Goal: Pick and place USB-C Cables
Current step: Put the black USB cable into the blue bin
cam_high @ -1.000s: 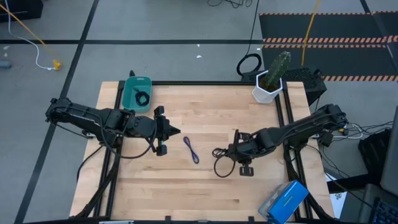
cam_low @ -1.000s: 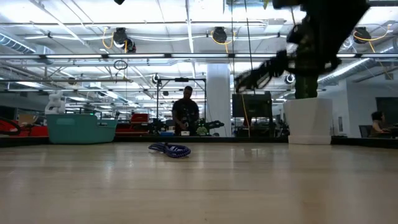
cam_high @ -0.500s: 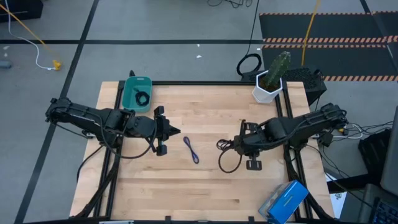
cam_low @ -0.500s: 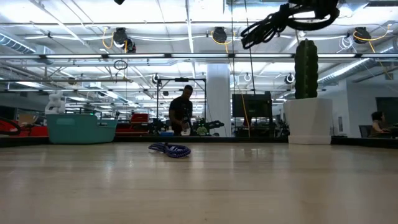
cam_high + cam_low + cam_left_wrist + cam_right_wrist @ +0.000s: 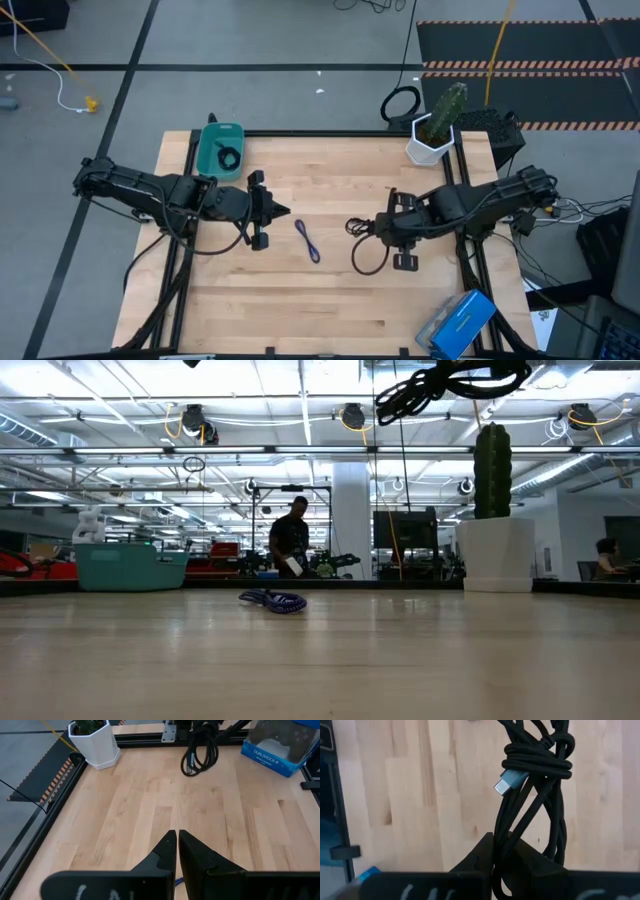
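Here the black coiled cable [image 5: 532, 795] hangs pinched in the right pincer [image 5: 382, 229], fingers closed tight on its strands, silver plug sticking out of the bundle, lifted clear above the bench [image 5: 340, 300]. The blue-purple cable [image 5: 307, 241] lies flat on the wood between the two pincers, apart from both. A second black cable [image 5: 229, 157] sits inside the teal tray [image 5: 208, 158], behind the left pincer [image 5: 283, 209]. Left pincer holds nothing, fingers pressed together, hovering high above the bench.
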`<state>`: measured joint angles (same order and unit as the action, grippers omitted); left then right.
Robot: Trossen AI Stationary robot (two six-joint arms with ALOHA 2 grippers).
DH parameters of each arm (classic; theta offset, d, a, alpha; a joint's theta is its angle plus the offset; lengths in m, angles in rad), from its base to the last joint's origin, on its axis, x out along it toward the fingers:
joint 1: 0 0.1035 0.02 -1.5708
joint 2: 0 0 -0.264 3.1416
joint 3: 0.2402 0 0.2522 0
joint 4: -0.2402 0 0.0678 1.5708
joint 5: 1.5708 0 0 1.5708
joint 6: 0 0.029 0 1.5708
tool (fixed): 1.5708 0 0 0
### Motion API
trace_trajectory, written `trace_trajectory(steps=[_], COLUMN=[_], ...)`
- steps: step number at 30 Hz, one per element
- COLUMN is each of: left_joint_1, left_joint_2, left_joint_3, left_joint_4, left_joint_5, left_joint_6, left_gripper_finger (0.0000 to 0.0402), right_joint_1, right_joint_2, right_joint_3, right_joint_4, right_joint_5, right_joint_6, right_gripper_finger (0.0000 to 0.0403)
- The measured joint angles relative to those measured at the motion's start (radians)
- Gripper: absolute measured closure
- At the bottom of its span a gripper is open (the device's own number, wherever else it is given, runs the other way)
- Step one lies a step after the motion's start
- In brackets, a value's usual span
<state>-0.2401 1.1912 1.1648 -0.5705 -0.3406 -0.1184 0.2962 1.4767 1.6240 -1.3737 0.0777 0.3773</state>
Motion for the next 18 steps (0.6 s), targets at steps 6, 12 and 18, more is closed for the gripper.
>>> trace_trajectory(steps=[6,12,18], left_joint_1=[0.0,-0.003,-0.005], left_joint_2=[0.0,0.022,0.052], left_joint_3=[0.0,0.0,0.0], left_joint_4=[0.006,0.086,0.164], left_joint_5=[0.0,0.0,0.002], left_joint_6=[0.0,0.034,0.135], left_gripper_finger=[0.0378,0.0378,0.0378], right_joint_1=[-0.004,-0.063,-0.117], right_joint_2=[-0.001,0.003,0.045], right_joint_3=[0.0,-0.001,-0.001], right_joint_4=[0.101,0.288,0.41], right_joint_5=[0.045,0.053,0.056], right_joint_6=[-0.019,-0.103,-0.18], right_gripper_finger=[0.0385,0.0385,0.0385])
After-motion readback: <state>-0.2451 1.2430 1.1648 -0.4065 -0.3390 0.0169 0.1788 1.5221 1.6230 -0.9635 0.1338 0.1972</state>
